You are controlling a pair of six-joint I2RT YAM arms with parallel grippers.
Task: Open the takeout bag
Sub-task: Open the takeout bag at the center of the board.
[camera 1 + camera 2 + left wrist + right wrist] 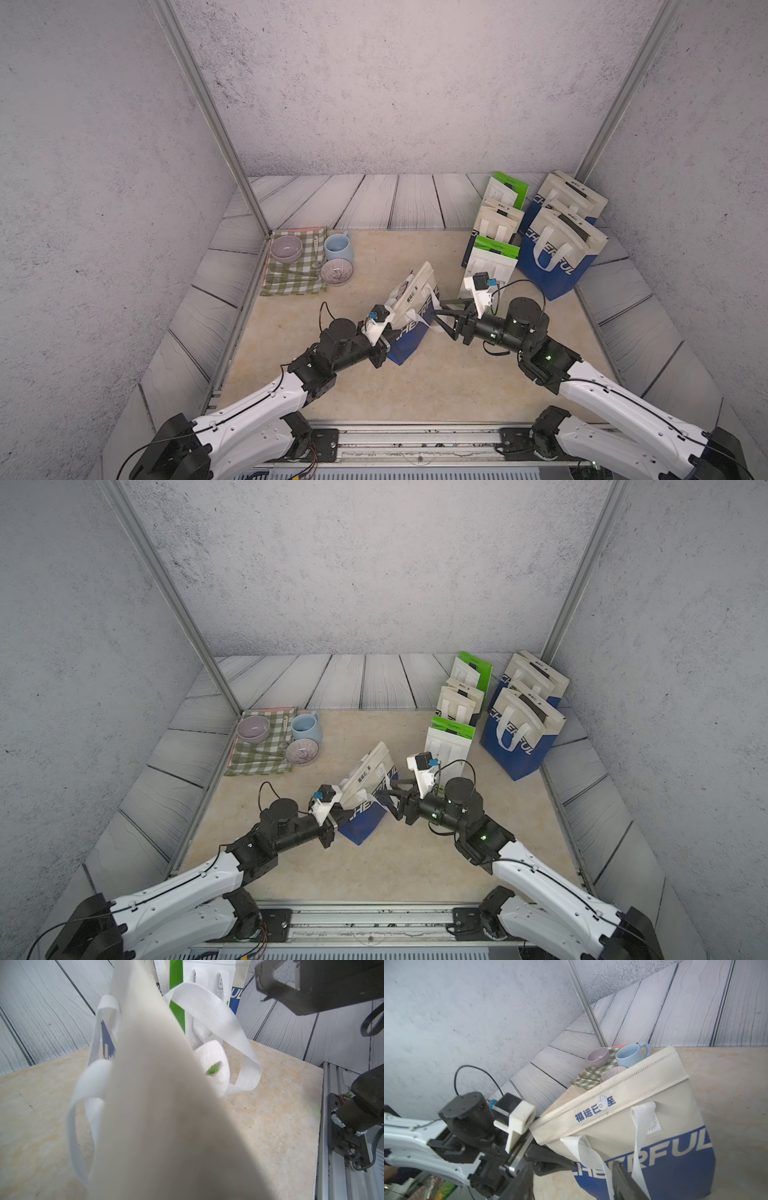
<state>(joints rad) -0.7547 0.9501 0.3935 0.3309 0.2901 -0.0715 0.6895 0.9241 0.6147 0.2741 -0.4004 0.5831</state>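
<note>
In both top views the takeout bag (pixel 411 305) leans mid-worktop (pixel 332 386), the left gripper (pixel 388 332) clenched on its near top corner. In the left wrist view, bag fabric covers the middle of the frame. In the right wrist view, the right gripper (pixel 572 1167) is released, its jaws spread around a white handle (pixel 588 1153).

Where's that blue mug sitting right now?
In both top views, the blue mug stands at the far left, beside the checked cloth, just behind the patterned bowl.

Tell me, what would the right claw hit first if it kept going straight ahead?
Probably the white handle of the takeout bag: it seems to hang between the fingers of the open right gripper, the bag's blue side just behind.
</note>
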